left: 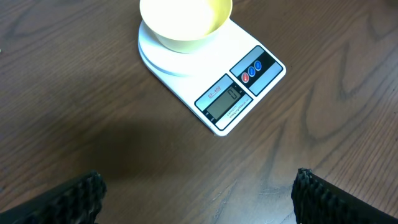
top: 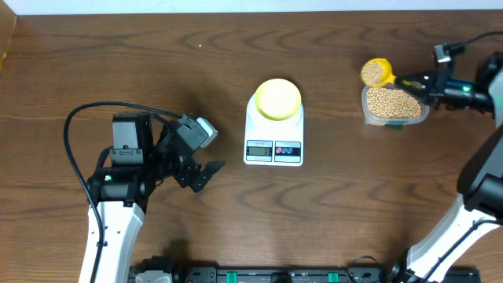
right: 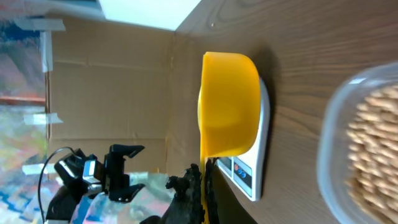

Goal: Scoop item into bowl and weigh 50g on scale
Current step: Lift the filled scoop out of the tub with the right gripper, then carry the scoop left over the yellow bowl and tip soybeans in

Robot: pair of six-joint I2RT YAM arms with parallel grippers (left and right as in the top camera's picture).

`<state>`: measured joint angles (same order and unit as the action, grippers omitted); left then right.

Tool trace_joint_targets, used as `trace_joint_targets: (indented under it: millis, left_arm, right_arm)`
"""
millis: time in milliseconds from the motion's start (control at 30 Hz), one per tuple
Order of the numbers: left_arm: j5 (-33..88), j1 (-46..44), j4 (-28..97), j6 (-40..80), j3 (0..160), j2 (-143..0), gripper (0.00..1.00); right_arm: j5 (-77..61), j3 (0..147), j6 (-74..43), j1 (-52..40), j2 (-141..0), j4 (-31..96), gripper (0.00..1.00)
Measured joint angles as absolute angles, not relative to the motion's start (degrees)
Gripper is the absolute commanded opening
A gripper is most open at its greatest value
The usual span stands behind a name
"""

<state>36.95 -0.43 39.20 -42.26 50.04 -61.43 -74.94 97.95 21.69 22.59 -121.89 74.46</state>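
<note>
bowl (top: 278, 99) on scale (top: 273, 150) | beans (top: 393, 101) in tub (top: 366, 112), right of scale | scoop (top: 376, 72) behind tub

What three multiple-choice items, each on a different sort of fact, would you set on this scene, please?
1. Where does the pale yellow bowl stand?
A) on the white scale
B) inside the clear tub
C) on the bare table

2. What colour is the measuring scoop?
A) red
B) bright yellow
C) green

3. What state is the left gripper in?
A) shut on the bowl
B) shut on the scoop
C) open, holding nothing

Answers:
1 A: the bowl sits on the scale's platform, behind the display.
2 B: the right wrist view shows it bright yellow.
3 C: its fingers stand apart over bare wood, with nothing between them.
</note>
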Motion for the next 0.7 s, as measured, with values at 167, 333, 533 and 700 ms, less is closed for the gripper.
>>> trace_joint_targets:
  millis: [167, 333, 533, 700]
  left_arm:
    - [36.95, -0.43, 39.18, -42.26, 50.04, -61.43, 0.98]
    - [36.95, -0.43, 39.20, -42.26, 50.04, -61.43, 0.97]
    - [36.95, -0.43, 39.20, -42.24, 50.04, -61.43, 0.98]
    - [36.95, -0.43, 39.18, -42.26, 50.04, -61.43, 0.98]
  right_arm:
    - [-75.05, 97.91, 16.69, 17.74, -121.89, 70.28, 0.01]
    - [-74.50, 97.86, 11.90, 12.10, -121.89, 66.39, 0.01]
    - [-72.90, 97.86, 6.20, 6.00, -121.89, 63.20, 0.01]
    - [-72.49, 97.86, 3.60, 1.67, -121.89, 62.30, 0.01]
